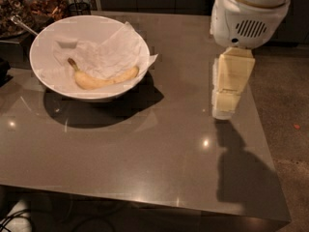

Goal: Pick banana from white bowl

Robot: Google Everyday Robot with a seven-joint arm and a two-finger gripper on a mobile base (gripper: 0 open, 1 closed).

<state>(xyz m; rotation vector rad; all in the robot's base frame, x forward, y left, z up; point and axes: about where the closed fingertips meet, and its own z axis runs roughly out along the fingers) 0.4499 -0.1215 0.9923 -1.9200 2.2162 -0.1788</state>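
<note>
The pale-yellow banana (pixel 104 79) lies in the white bowl (pixel 48 40) on crumpled white paper (pixel 113 52), with its dark stem pointing up-left. The bowl stands at the back left of the grey-brown table (pixel 145 149). My gripper (pixel 223 111) hangs from the white arm (pixel 251 13) at the upper right. It is above the table's right side, well to the right of the bowl and apart from it, and it holds nothing that I can see.
Dark containers of brownish food (pixel 14 13) stand behind the bowl at the far left, with a metal spoon handle (pixel 21 25) sticking out. A dark cup (pixel 79 7) is at the back. The table's front edge runs along the bottom; speckled floor (pixel 285 105) lies to the right.
</note>
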